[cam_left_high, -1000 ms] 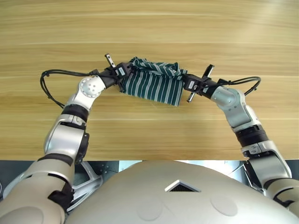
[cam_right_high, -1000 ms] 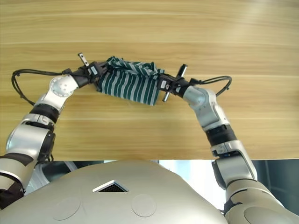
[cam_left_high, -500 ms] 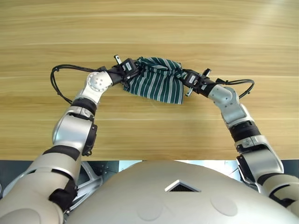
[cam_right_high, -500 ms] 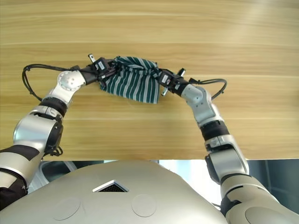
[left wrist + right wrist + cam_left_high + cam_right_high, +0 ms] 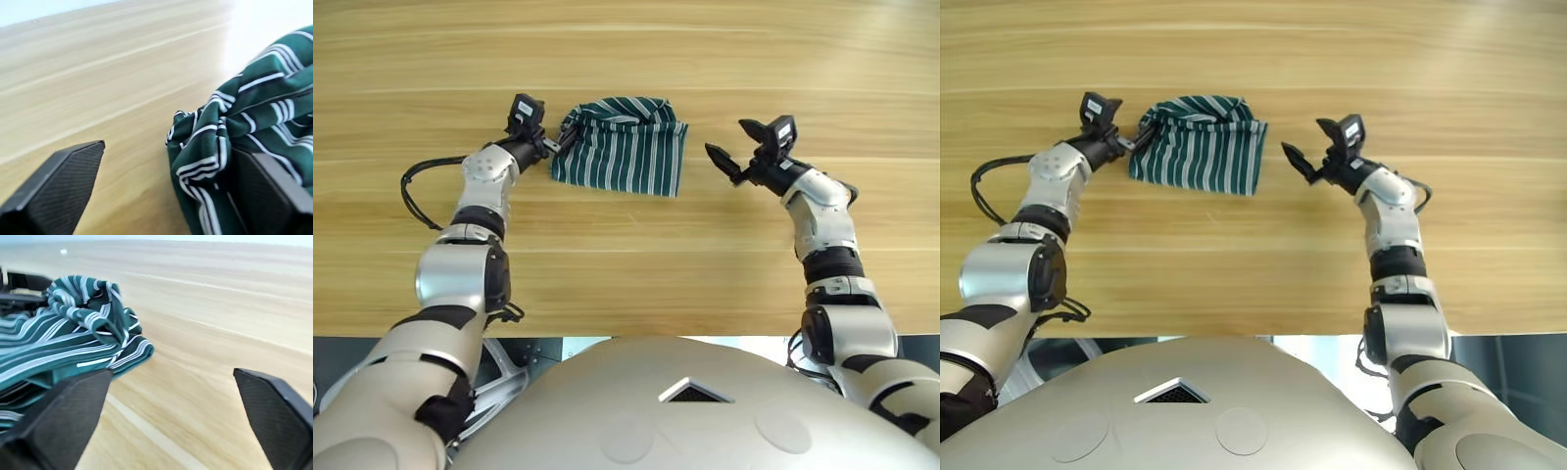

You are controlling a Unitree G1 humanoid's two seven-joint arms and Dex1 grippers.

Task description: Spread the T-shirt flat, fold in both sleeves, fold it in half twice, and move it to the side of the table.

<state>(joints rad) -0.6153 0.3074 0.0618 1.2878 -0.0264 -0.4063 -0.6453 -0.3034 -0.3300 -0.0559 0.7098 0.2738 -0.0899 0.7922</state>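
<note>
The green T-shirt (image 5: 623, 148) with white stripes lies folded into a small bundle on the wooden table (image 5: 626, 257), its far edge bunched up. My left gripper (image 5: 546, 130) is open at the shirt's left edge. In the left wrist view one of its fingers (image 5: 272, 190) lies against the cloth (image 5: 244, 122), the other (image 5: 55, 190) over bare wood. My right gripper (image 5: 742, 147) is open a short way to the right of the shirt and apart from it. In the right wrist view its fingers (image 5: 55, 417) are spread wide, with the shirt (image 5: 63, 340) beyond them.
A black cable loop (image 5: 415, 186) hangs off my left forearm over the table. The table's near edge (image 5: 636, 335) runs just in front of my body. Bare wood stretches far beyond the shirt and out to both sides.
Both grippers have let go of the shirt and opened. The right one pulled away to the right, the left one drew back to the shirt's left edge. The shirt now rests on the table.
</note>
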